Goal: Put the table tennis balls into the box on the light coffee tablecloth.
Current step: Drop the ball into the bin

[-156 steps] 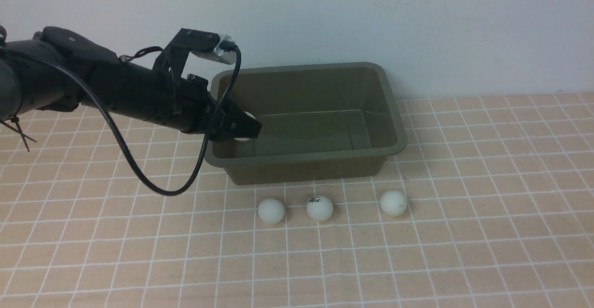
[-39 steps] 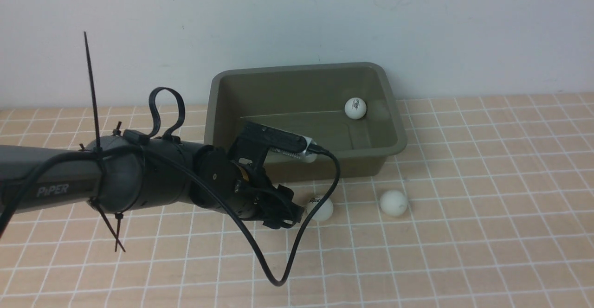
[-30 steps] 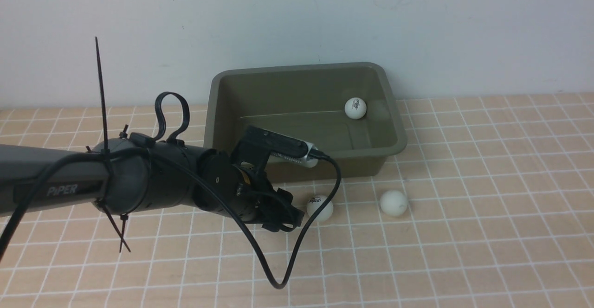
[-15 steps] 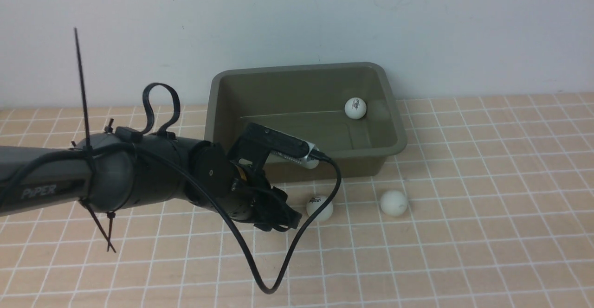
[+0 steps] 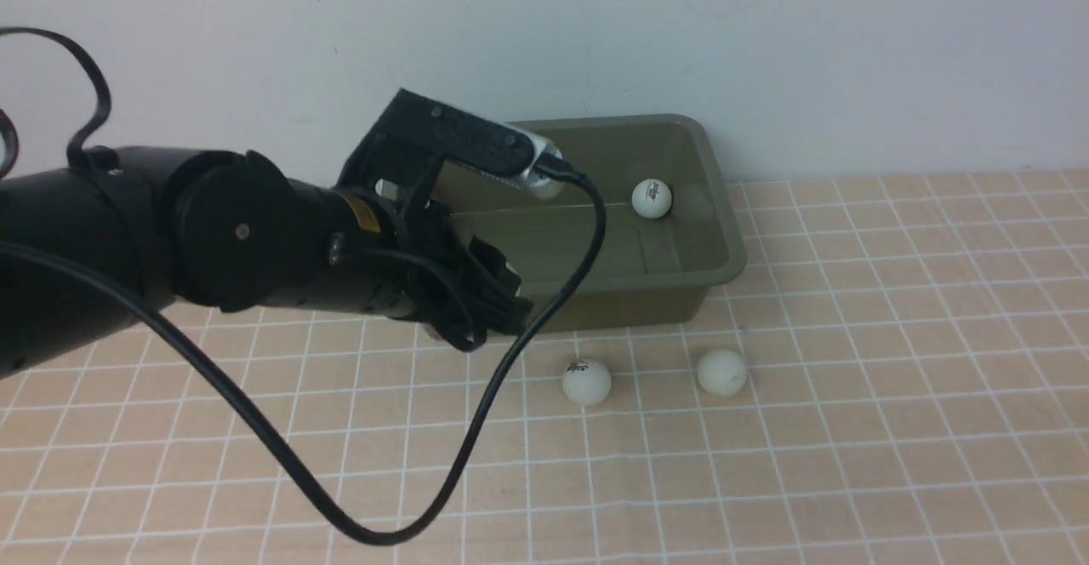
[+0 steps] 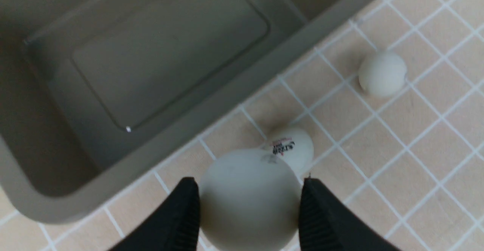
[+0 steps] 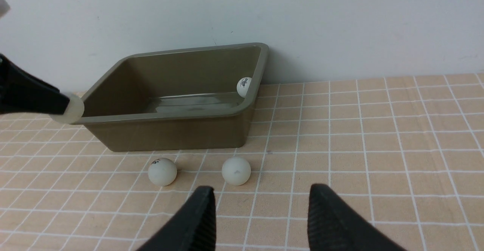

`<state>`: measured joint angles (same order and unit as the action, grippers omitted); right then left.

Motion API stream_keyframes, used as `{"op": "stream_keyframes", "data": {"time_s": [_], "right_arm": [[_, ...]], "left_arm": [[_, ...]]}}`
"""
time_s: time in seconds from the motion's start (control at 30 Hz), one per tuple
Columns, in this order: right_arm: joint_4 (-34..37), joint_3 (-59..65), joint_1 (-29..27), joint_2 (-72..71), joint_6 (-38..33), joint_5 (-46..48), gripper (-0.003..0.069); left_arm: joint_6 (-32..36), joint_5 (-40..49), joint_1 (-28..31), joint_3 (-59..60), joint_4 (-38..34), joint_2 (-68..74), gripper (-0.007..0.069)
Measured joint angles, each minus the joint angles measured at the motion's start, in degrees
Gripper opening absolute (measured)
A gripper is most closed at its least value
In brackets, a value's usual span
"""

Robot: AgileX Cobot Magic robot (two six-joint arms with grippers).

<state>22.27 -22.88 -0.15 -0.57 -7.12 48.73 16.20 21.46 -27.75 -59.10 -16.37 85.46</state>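
My left pincer (image 6: 249,205) is clamped on a white ball (image 6: 247,190), one pad on each side of it. It hangs clear of the cloth (image 5: 851,420), just outside the front left part of the box (image 5: 630,308). My right pincer (image 7: 262,198) stands apart with nothing between its pads, and it faces the box across the cloth.

The box sits on the cloth at the back edge of the surface, close against the wall (image 5: 766,37). Inside it a second ball (image 5: 652,198), with a dark logo, lies at the far right corner of its floor.

Two more balls lie on the cloth just in front of the box, apart from each other. The logo ball (image 5: 586,380) is about mid-front, and the plain ball (image 5: 722,372) is off the box's front right corner. From my left wrist, the logo ball shows partly behind the one I hold.
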Motion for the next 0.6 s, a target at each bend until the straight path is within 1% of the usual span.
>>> {"op": "stream_keyframes", "data": {"time_s": [0.13, 0.27, 0.4, 0.43, 0.47, 0.53, 0.6], "right_arm": [[0.00, 0.00, 0.00, 0.00, 0.00, 0.00, 0.0313], [0.00, 0.00, 0.00, 0.00, 0.00, 0.00, 0.0313], [0.00, 0.00, 0.00, 0.00, 0.00, 0.00, 0.0313], [0.00, 0.00, 0.00, 0.00, 0.00, 0.00, 0.0313], [0.00, 0.00, 0.00, 0.00, 0.00, 0.00, 0.0313], [0.00, 0.00, 0.00, 0.00, 0.00, 0.00, 0.0313], [0.00, 0.00, 0.00, 0.00, 0.00, 0.00, 0.0313]], "left_arm": [[3.29, 0.52, 3.65, -5.28, 0.00, 4.23, 0.0267], [4.80, 0.79, 6.77, -12.50, 0.00, 11.40, 0.0267], [6.66, 2.83, 7.85, -17.93, 0.12, 17.19, 0.0267], [8.15, 5.11, 7.92, -20.67, 0.19, 19.63, 0.0267], [8.35, 5.45, 7.92, -21.33, 0.19, 19.92, 0.0267], [11.04, 10.35, 7.92, -24.83, 0.25, 23.07, 0.0293], [12.07, 13.76, 7.92, -26.75, 0.66, 24.44, 0.0352]]}}
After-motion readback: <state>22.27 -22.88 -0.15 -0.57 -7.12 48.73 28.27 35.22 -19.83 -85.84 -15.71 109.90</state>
